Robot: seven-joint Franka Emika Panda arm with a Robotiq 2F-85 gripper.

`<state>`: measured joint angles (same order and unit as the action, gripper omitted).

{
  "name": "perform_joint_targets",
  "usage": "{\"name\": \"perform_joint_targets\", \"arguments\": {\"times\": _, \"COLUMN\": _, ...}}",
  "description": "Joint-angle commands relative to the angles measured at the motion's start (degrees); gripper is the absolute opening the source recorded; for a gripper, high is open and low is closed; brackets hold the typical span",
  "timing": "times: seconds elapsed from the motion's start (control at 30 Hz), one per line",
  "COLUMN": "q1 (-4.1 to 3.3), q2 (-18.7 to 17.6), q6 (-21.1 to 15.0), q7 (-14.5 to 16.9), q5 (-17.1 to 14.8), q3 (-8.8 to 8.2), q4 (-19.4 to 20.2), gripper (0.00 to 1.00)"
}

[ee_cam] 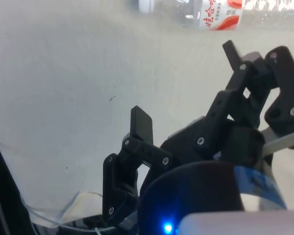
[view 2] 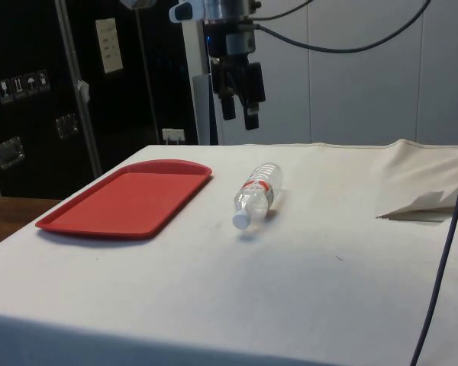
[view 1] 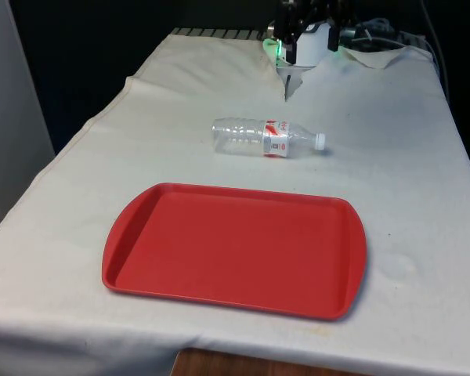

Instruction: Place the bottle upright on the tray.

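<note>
A white cloth [view 1: 392, 125] covers the table, creased and folded near the far end, with a strip of brown wood [view 1: 243, 364] showing under its near edge. In the side view, dark cabinets [view 2: 30, 91] with small labels and metal fittings stand behind, beside a pale panelled wall [view 2: 366, 84].

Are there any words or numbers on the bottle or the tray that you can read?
Bottle: its red and white label says 娃哈哈 in red Chinese characters.
Tray: plain red, no words.
Cabinets: a pale notice and small stickers, too small to read.
</note>
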<state>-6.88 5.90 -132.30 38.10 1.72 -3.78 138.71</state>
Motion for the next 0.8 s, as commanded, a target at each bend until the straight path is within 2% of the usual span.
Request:
{"name": "perform_joint_targets", "arguments": {"times": 0.0, "q1": 0.06, "q2": 0.29, "q6": -0.92, "q7": 0.06, "q5": 0.57, "q3": 0.06, "q4": 0.40, "gripper": 1.00}}
{"name": "perform_joint_targets", "arguments": {"times": 0.13, "q1": 0.06, "q2": 0.29, "q6": -1.66, "q7": 1.09, "q5": 0.57, "q3": 0.06, "q4": 0.69, "gripper": 1.00}}
{"name": "perform_joint_targets", "arguments": {"times": 0.17, "q1": 0.00, "q2": 0.00, "q6": -0.80, "q7": 1.09, "q5": 0.00, "q3": 0.00, "q4": 0.29, "gripper": 1.00}}
{"name": "perform_joint_targets", "arguments": {"times": 0.2, "q1": 0.06, "q2": 0.23, "q6": -1.95, "q7": 1.60, "q5": 0.63, "q3": 0.06, "q4": 0.74, "gripper": 1.00}}
{"name": "perform_joint_targets", "arguments": {"times": 0.4, "q1": 0.06, "q2": 0.00, "q6": -2.64, "q7": 3.15, "q5": 0.86, "q3": 0.06, "q4": 0.97, "gripper": 1.00}}
{"name": "perform_joint_targets", "arguments": {"times": 0.43, "q1": 0.00, "q2": 0.00, "q6": -1.89, "q7": 3.32, "q5": 0.00, "q3": 0.00, "q4": 0.80, "gripper": 1.00}}
{"name": "perform_joint_targets", "arguments": {"times": 0.47, "q1": 0.06, "q2": -0.06, "q6": -2.81, "q7": 3.67, "q5": 0.86, "q3": 0.06, "q4": 1.03, "gripper": 1.00}}
{"name": "perform_joint_targets", "arguments": {"times": 0.63, "q1": 0.11, "q2": -0.11, "q6": -3.21, "q7": 5.27, "q5": 0.92, "q3": 0.06, "q4": 1.20, "gripper": 1.00}}
{"name": "perform_joint_targets", "arguments": {"times": 0.67, "q1": 0.00, "q2": -0.06, "q6": -2.41, "q7": 5.56, "q5": 0.06, "q3": 0.00, "q4": 1.03, "gripper": 1.00}}
{"name": "perform_joint_targets", "arguments": {"times": 0.77, "q1": 0.11, "q2": -0.17, "q6": -3.44, "q7": 6.07, "q5": 0.92, "q3": 0.06, "q4": 1.26, "gripper": 1.00}}
